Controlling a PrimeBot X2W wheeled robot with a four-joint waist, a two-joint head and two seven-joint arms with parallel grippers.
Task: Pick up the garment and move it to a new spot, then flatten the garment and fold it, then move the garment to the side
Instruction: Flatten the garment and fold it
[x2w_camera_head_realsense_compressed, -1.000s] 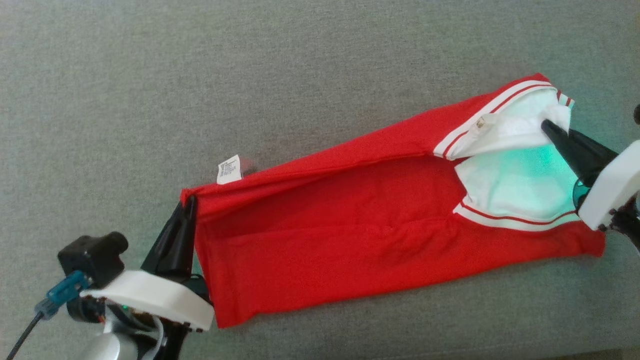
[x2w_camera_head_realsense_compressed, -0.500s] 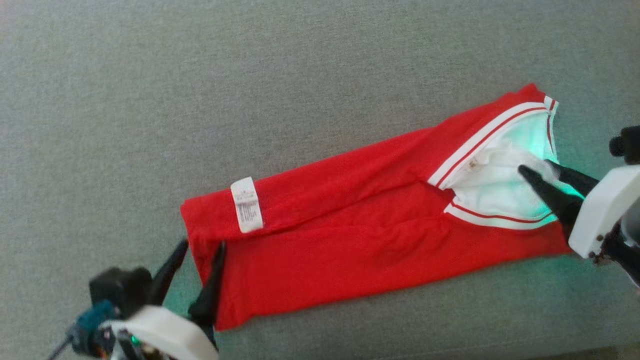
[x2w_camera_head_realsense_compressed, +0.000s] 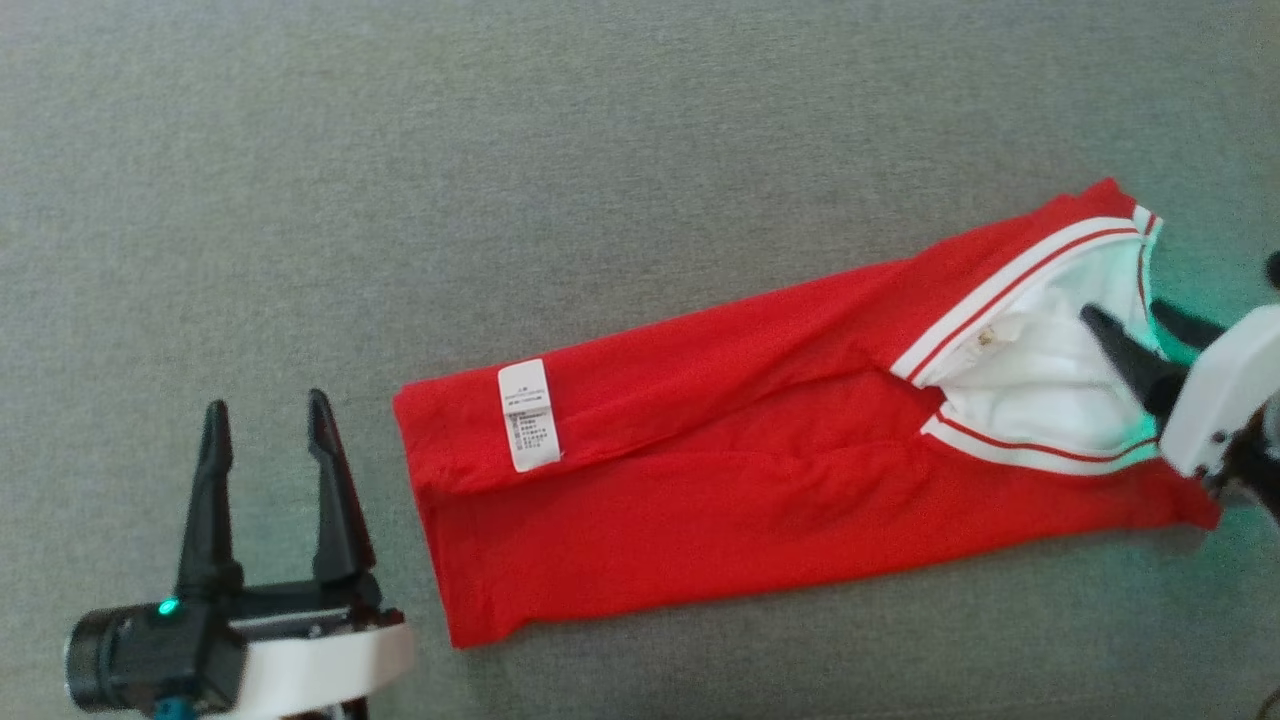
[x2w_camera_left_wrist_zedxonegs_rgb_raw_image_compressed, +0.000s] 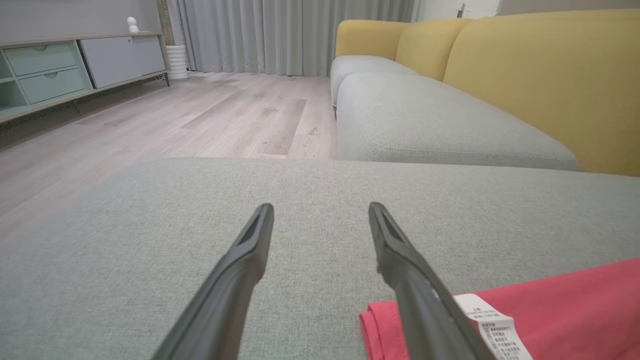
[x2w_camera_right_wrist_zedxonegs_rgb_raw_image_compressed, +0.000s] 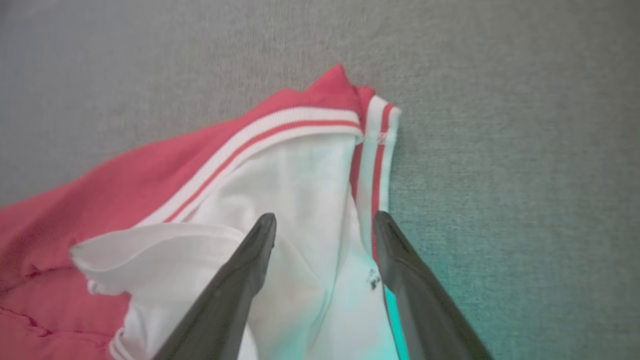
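Red garment (x2w_camera_head_realsense_compressed: 760, 490) folded to a long strip, flat on the grey cushion (x2w_camera_head_realsense_compressed: 500, 150), running 8 to 2 o'clock across the head view. White label (x2w_camera_head_realsense_compressed: 529, 415) near the 8 o'clock end, striped trim (x2w_camera_head_realsense_compressed: 1010, 300) at the 2 o'clock end. Right gripper (x2w_camera_head_realsense_compressed: 1125, 312) at 3 o'clock, fingers spread over the white part, pinching nothing. Left gripper (x2w_camera_head_realsense_compressed: 267, 402) at 8 o'clock, fingers spread, empty, just beside the hem.

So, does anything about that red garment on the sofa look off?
Mostly tidy, with small oddities. The garment lies slanted across the sofa. Its care label shows on top at the left end. At the other end the white lining is rumpled and gaping beneath the open right claw.
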